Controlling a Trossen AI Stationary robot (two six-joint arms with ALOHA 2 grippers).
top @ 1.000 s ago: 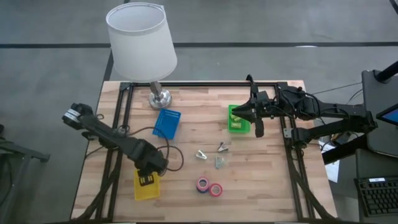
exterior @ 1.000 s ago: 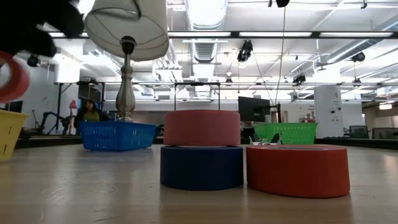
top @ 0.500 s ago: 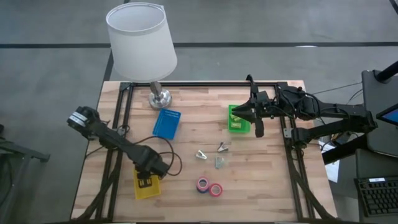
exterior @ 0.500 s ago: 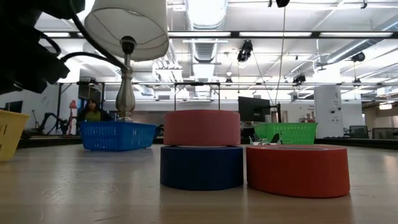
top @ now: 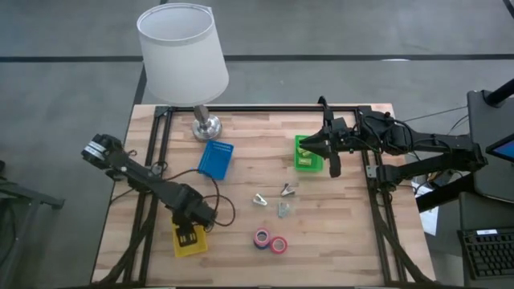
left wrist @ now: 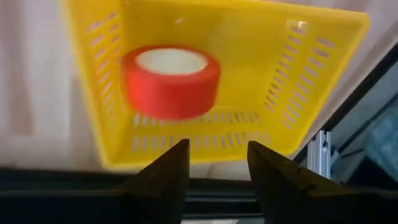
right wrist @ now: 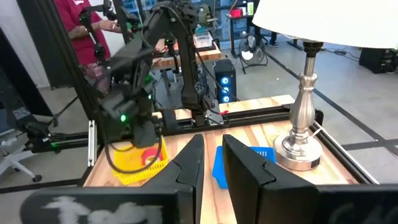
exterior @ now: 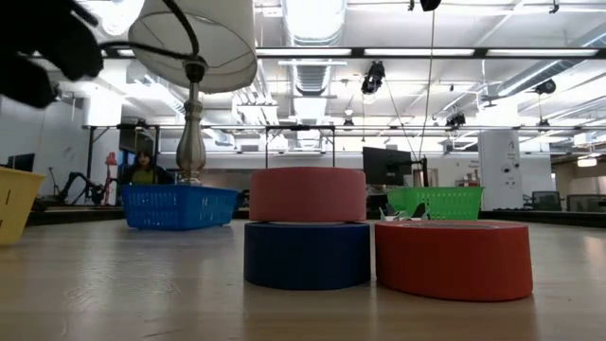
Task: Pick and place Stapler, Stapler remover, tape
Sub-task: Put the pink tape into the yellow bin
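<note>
Lamp (top: pixel 181 60) near blue tray (top: pixel 215 159), L gripper (top: pixel 190 233) apart.

From above, I cannot see inside the yellow tray (top: pixel 189 241), because the left claw (top: pixel 191 222) covers it. The small metal pieces (top: pixel 283 201) between both claws are too small for me to name them.

You've got bright, even overhead light; ceiling fixtures (exterior: pixel 312 19) glare in low view. Left wrist view is motion-blurred, tabletop (left wrist: pixel 31 81) washed out.
</note>
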